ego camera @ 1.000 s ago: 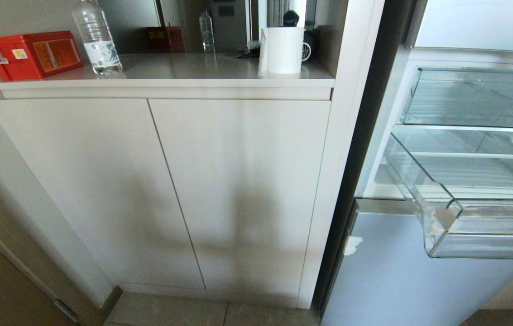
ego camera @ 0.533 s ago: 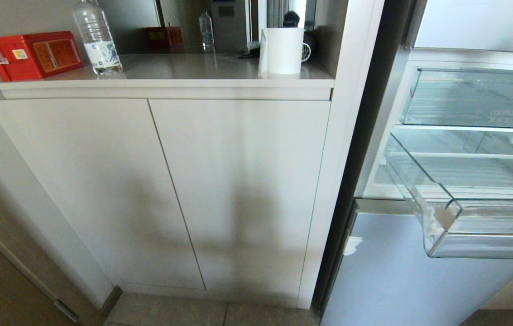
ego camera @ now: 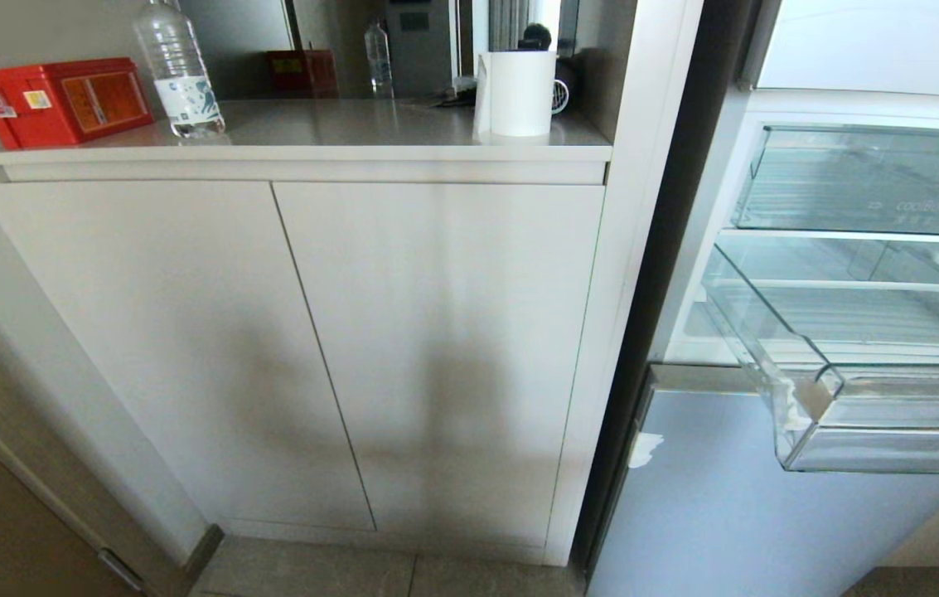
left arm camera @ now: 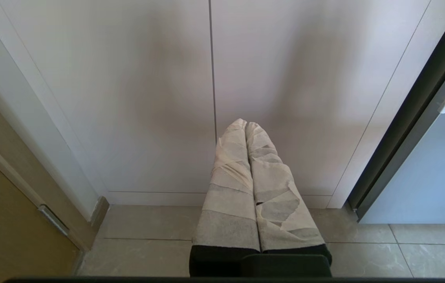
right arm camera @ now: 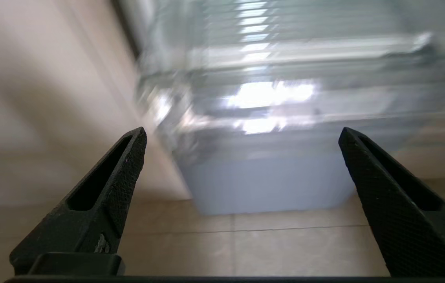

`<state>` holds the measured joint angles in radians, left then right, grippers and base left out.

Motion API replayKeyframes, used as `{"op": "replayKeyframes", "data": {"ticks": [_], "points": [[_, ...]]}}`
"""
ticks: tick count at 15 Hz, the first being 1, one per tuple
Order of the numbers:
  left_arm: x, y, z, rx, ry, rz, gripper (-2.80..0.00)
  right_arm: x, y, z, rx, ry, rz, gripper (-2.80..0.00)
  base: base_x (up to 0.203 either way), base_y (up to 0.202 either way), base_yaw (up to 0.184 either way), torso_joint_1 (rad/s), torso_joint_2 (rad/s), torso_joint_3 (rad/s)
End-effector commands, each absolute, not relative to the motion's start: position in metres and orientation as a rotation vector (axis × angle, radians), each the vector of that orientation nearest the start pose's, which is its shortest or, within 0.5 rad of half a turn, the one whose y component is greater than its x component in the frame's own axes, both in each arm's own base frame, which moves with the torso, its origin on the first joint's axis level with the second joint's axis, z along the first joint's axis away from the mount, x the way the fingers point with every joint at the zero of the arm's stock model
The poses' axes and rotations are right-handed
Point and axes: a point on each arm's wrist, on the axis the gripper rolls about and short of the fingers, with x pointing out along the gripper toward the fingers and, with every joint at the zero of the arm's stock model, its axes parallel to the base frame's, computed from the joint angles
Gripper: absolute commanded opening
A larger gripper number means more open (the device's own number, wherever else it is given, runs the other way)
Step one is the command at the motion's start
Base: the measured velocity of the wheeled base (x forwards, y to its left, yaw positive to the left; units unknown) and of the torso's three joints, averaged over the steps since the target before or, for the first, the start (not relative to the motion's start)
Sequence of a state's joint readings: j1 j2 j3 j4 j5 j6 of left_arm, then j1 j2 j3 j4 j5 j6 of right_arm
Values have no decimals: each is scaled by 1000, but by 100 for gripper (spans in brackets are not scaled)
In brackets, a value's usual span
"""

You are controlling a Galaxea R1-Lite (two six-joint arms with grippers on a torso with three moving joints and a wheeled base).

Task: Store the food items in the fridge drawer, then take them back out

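Fridge drawer [ego camera: 859, 390]: pulled out of the open fridge at the head view's right edge, below the lettered clear drawer [ego camera: 867, 178]; no food seen inside.
Right gripper [right arm camera: 242, 135]: jaws spread wide, empty, facing the blurred drawer.
Left gripper [left arm camera: 246, 127]: tape-wrapped fingers pressed together, before the cabinet doors [left arm camera: 210, 78].

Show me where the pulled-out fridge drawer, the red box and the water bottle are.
fridge drawer [ego camera: 892, 431]: head view, its stepped front lip.
red box [ego camera: 55, 98]: head view, its front face.
water bottle [ego camera: 179, 75]: head view, its body, at the label's top edge.
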<state>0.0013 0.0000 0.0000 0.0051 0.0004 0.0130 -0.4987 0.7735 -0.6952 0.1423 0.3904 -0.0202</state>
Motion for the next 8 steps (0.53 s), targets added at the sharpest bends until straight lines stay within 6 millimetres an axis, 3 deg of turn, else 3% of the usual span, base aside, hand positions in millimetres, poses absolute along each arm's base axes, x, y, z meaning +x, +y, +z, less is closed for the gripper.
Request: {"op": "replayKeyframes", "data": {"ticks": [1,6,8], "points": [[-23,0,75,14,6,2,-280,39,-10,229,68,173,-68,0,0,0,0,0,0,0],[-23,0,75,14,6,3,-280,37,-5,216,64,204,10,0,0,0,0,0,0,0],[-23,0,75,13,6,1,-280,28,0,202,30,210,54,0,0,0,0,0,0,0]]}}
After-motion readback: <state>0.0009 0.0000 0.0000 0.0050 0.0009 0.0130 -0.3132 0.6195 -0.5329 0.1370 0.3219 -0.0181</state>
